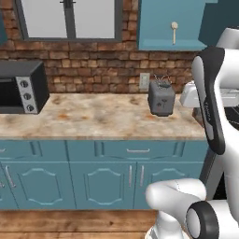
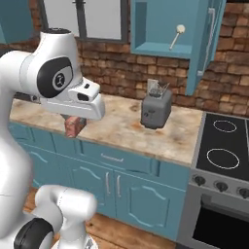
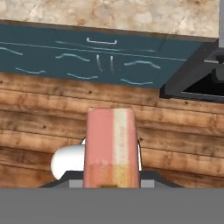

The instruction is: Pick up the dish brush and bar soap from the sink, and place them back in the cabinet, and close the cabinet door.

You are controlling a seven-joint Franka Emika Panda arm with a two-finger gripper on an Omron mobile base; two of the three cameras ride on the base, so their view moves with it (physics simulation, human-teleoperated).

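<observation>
— So where is the bar soap (image 3: 111, 146) right now?

— Clamped in the gripper (image 2: 74, 127), jaws narrowed onto its sides. From the right base camera the reddish block hangs under the hand, over the front edge of the counter (image 2: 121, 129). The hand camera looks past its pink face down at the wooden floor (image 3: 52, 105) and the low cupboards (image 3: 65, 59).

— And the dish brush (image 2: 176, 36)?

— Already in the cabinet (image 2: 160, 24), leaning against its back wall with the cream head up. The cabinet door (image 2: 206, 44) stands open to its right.

— What makes this carry go well?

— I'd judge it needs a steady lift up and across, passing above the toaster (image 2: 156, 110) rather than through it. Keep the grip firm; the block looks small and smooth, so it could slip. Aim for bare shelf floor beside the brush, not touching its handle, and set the soap down flat before letting go. Stay clear of the open door's edge on entry.
</observation>
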